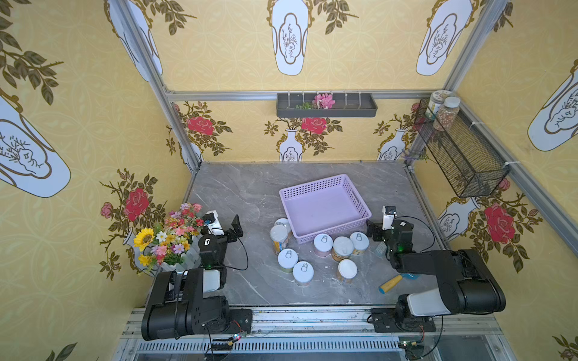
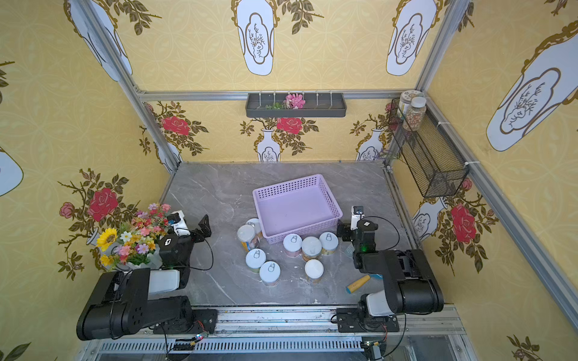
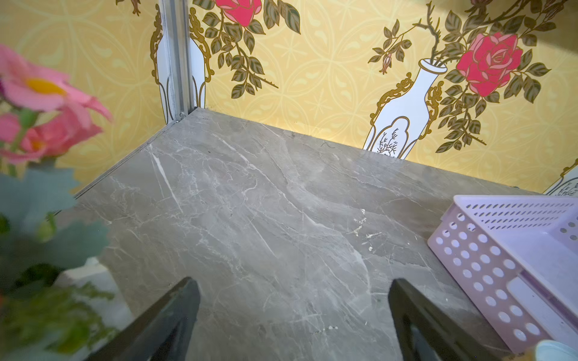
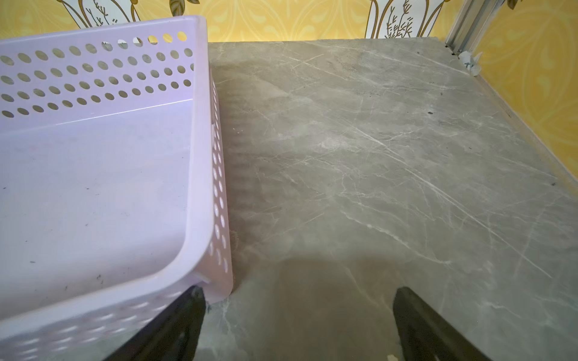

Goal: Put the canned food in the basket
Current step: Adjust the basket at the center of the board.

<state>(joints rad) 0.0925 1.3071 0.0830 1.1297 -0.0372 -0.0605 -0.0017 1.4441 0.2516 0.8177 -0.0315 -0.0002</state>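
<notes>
Your left gripper (image 3: pixel 294 283) and right gripper (image 4: pixel 300 290) hang with jaws spread, empty. The cans (image 1: pixel 323 243) crowd the worktop (image 1: pixel 237 193) against the empty lavender basket (image 1: pixel 312 187). Reaching one, you may topple its neighbours or shove the basket.

Eight cans (image 1: pixel 323 242) are sitting mid-frame beside one lavender basket (image 1: pixel 312 188); two jars (image 1: pixel 447 114) are sitting in one wire basket (image 1: pixel 463 156) upper right; one bouquet (image 1: pixel 169 237) is standing left.

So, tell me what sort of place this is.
Probably a staged robot test cell dressed as a home corner: floral wallpaper on a bare aluminium frame, a marble-look tabletop, and left arm and right arm bolted to a metal rail.
</notes>
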